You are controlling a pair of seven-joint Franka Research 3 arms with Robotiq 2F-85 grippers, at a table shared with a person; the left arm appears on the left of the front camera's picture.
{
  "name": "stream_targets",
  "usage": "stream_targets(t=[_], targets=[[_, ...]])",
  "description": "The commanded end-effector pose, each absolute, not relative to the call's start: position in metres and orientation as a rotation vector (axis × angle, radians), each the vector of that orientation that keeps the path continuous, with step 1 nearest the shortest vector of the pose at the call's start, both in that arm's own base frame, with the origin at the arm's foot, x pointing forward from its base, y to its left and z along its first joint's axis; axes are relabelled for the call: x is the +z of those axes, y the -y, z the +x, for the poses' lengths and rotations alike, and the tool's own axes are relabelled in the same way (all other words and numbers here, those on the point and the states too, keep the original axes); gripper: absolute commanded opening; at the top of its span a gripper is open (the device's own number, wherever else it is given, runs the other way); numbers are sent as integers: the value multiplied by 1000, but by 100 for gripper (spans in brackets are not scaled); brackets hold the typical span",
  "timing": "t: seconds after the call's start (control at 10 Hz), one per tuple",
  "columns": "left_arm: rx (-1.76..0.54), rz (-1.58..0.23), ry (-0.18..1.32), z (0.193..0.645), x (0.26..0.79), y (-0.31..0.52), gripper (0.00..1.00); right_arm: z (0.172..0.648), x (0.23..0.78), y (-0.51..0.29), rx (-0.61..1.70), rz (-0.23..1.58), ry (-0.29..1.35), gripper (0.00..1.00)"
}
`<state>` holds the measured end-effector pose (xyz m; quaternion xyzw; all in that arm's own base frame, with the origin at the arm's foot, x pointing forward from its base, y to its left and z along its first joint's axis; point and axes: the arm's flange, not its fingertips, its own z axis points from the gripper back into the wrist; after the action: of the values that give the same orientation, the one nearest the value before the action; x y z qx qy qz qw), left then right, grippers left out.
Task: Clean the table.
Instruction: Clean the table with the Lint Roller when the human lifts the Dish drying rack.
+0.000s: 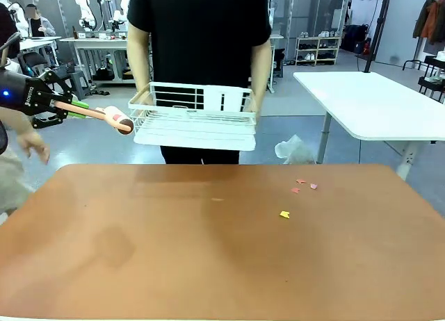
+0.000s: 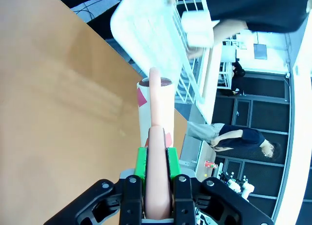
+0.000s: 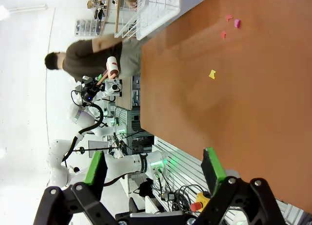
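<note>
Front view: the table point(image 1: 174, 258) takes up the whole near part, and its far edge with rounded corners runs below the person. Most of the top is bare. Only a yellow scrap point(image 1: 284, 214) and some pink scraps point(image 1: 299, 186) lie right of the middle, the pink ones near the far edge. The left gripper point(image 1: 80, 109) is in the air past the far left corner, pinching the peach handle of a roller tool point(image 1: 115, 117). The tool's head is just beside the left end of the white wire rack point(image 1: 195, 119), which the person holds above the far edge; I cannot tell if they touch.

Left wrist view: the green pads point(image 2: 141, 162) press on the handle from both sides, and the rack point(image 2: 151, 30) is beyond the tool point(image 2: 155, 103).

Right wrist view: the right gripper point(image 3: 154, 166) is spread wide with nothing between, off the table's point(image 3: 253, 118) edge.
</note>
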<state>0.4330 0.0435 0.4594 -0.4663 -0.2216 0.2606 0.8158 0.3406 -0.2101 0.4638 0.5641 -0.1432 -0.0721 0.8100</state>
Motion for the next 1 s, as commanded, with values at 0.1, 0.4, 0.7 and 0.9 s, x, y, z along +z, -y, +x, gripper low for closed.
stream_targets(t=[0.1, 0.4, 0.7, 0.9], targets=[[556, -994, 476, 433, 460, -43, 0, 337, 466, 209, -136, 1214, 323, 100], [556, -994, 476, 433, 460, -43, 0, 337, 466, 209, -136, 1214, 323, 100], [556, -994, 476, 433, 460, -43, 0, 337, 466, 209, -136, 1214, 323, 100], [556, -994, 473, 433, 459, -44, 21, 337, 466, 209, -136, 1214, 323, 100]])
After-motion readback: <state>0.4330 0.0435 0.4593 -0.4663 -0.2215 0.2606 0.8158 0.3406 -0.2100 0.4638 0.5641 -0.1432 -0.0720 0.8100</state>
